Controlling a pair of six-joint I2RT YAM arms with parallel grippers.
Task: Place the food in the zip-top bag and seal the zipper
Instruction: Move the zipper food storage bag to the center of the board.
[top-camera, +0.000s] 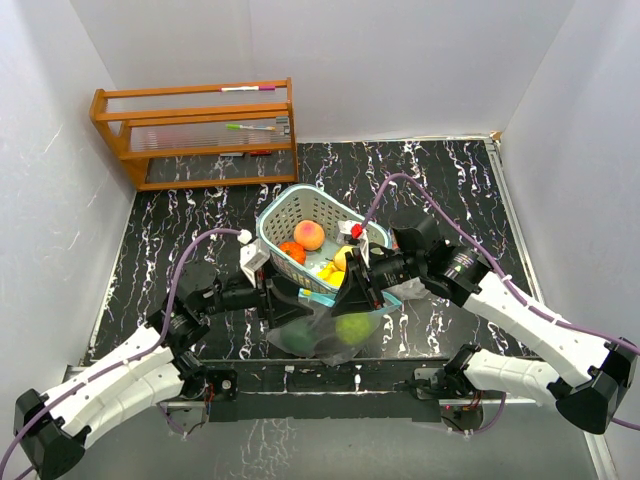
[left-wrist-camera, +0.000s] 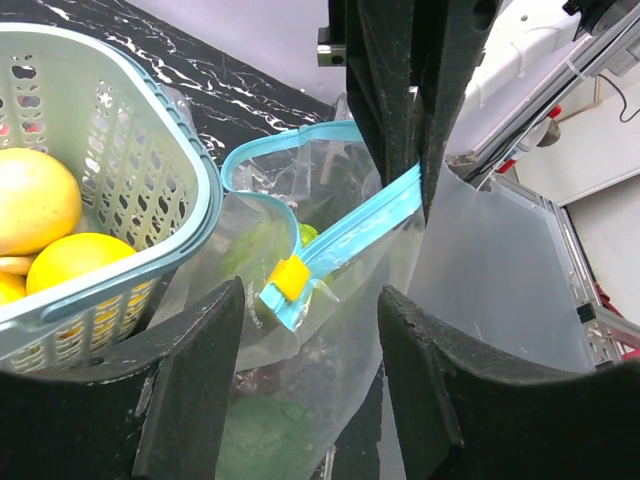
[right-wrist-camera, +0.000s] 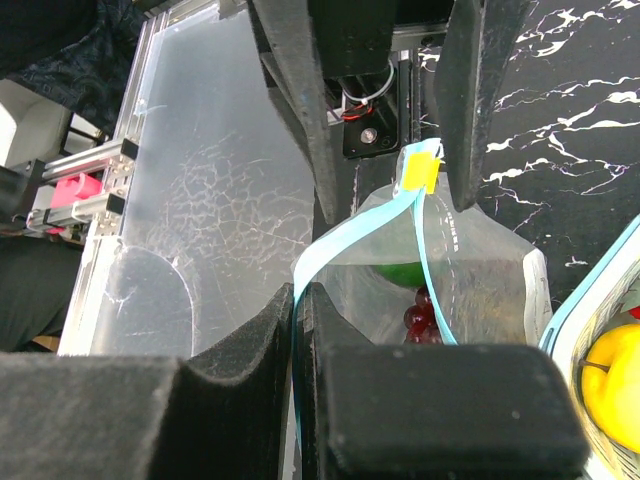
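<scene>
Jaws of the right gripper (right-wrist-camera: 300, 300) are closed on the blue zipper strip (right-wrist-camera: 350, 238) of the zip-top bag (right-wrist-camera: 480, 275), pinching it partway along one side of the mouth. Jaws of the left gripper (left-wrist-camera: 308, 305) stand apart, one finger on each side of the yellow slider (left-wrist-camera: 288, 277); neither finger visibly touches it. The bag sits between the two grippers, close to the middle of the near edge of the table (top-camera: 440, 190), with its mouth partly gaping.

Food inside the bag: a green fruit (top-camera: 352, 328), a darker green piece (top-camera: 300, 340) and red grapes (right-wrist-camera: 420, 318).

Food outside the bag: a peach (top-camera: 309, 234), an orange piece (top-camera: 292, 252), yellow pieces (top-camera: 333, 268) and a red piece (top-camera: 355, 232). All lie in the pale teal basket (top-camera: 275, 222), which stands at the table's centre, just beyond the bag.

A wooden rack (top-camera: 200, 135) occupies the far left corner of the table.
</scene>
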